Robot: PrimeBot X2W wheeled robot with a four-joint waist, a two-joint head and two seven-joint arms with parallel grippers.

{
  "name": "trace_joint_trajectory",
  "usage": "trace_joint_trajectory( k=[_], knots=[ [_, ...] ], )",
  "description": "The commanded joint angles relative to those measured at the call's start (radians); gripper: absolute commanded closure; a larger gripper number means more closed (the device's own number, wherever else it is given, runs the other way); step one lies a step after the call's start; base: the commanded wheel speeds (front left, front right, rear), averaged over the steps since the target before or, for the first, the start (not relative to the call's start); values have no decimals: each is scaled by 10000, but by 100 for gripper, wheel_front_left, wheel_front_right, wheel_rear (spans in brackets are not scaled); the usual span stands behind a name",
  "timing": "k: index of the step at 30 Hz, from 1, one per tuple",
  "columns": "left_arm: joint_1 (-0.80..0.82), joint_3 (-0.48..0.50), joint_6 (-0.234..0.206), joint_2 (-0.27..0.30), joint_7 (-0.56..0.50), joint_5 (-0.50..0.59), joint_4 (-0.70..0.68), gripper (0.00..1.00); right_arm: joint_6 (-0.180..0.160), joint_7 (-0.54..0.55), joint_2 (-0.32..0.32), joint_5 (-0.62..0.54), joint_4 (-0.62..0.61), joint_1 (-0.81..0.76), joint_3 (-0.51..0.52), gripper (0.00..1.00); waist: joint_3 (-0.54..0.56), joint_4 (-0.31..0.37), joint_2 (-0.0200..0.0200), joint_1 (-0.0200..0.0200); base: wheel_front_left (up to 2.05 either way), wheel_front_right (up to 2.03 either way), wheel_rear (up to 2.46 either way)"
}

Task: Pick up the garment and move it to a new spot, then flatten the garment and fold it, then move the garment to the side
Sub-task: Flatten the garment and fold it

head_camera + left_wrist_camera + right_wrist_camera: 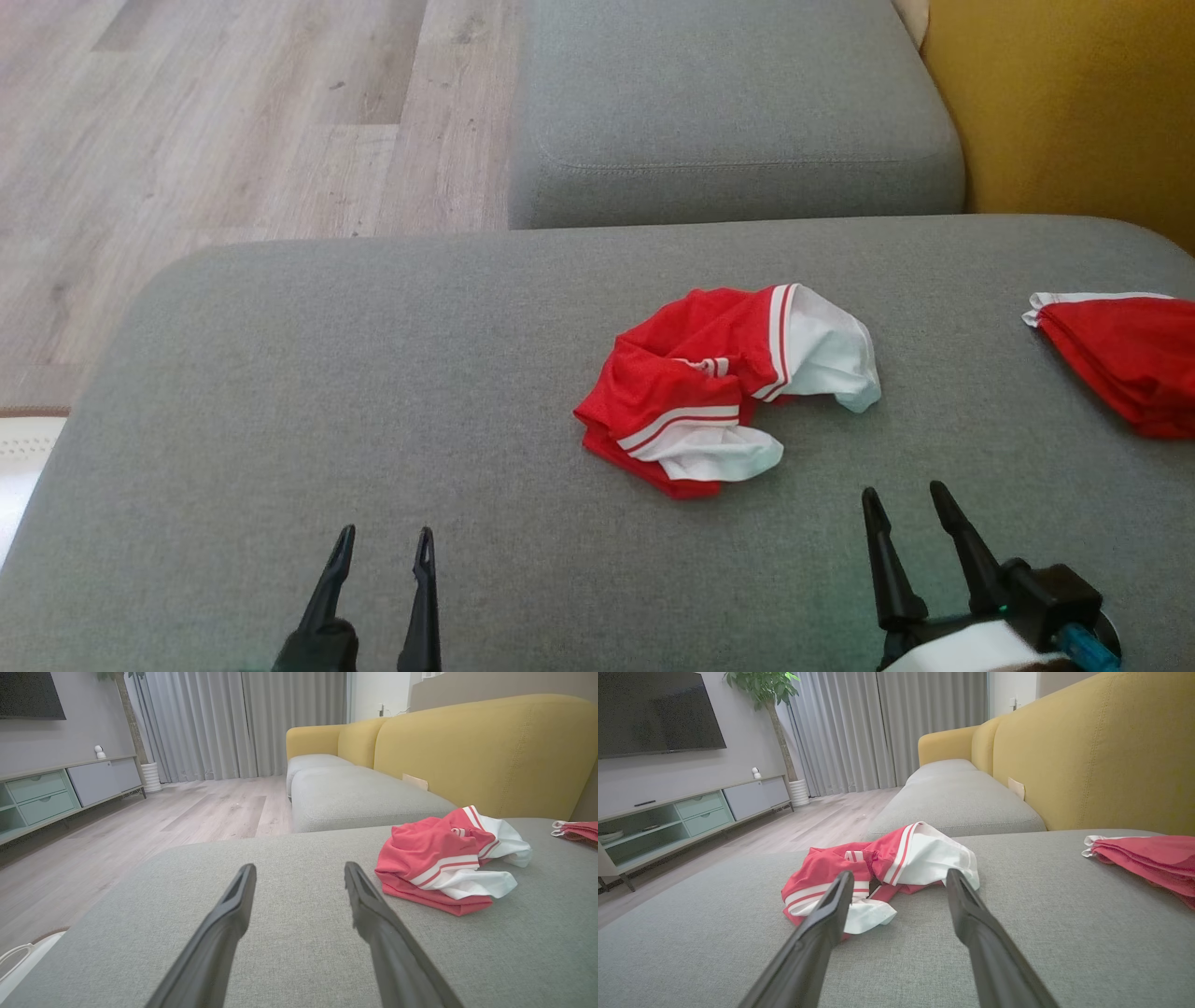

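Nearest to us, our left tool (386,532) points forward over the front of the wide grey cushion (280,373). Its two dark fingers are spread as wide as they go, with nothing between them. Our right tool (904,490) sits along the same near edge, farther right, just as wide open and just as empty.

Just beyond the right tool's tips and a little to their left lies the garment (691,373). It is a red piece with white panels and red-and-white stripes, bunched in a loose heap right of the cushion's middle. In the right wrist view one finger overlaps its white hem, but the head view shows bare cushion between them. The left tool is well apart from it.

Farther right, at the cushion's edge, we see a second red garment (1130,355) with white trim, apart from the first and cut off by the frame.

Beyond the cushion comes another grey seat cushion (728,93), with the yellow sofa back (1055,103) on its right and pale wood floor (233,121) on its left. Across the room stand a low cabinet (46,793), a dark screen (654,714) on the wall, a potted plant (766,686) and grey curtains (233,718).
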State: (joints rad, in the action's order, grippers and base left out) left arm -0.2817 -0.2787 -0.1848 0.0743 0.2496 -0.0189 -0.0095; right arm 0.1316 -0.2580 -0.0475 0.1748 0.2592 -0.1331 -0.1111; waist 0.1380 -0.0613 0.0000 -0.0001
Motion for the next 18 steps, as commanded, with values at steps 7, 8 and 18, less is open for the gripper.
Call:
trace_joint_trajectory(
  k=[7,8,18],
  knots=[
    [593,244,18,-120,122,93,-219,0,-9,-38,-28,13,-277,400,-220,0,-18,7,0,1,0,0,0],
    [592,240,16,-118,122,97,-215,0,-9,-38,-28,11,-279,395,-217,0,-18,8,0,1,0,0,0],
    [624,186,33,-83,122,129,-170,0,-9,-38,-28,64,-330,354,-191,0,-101,-10,0,1,0,0,0]
  ],
)
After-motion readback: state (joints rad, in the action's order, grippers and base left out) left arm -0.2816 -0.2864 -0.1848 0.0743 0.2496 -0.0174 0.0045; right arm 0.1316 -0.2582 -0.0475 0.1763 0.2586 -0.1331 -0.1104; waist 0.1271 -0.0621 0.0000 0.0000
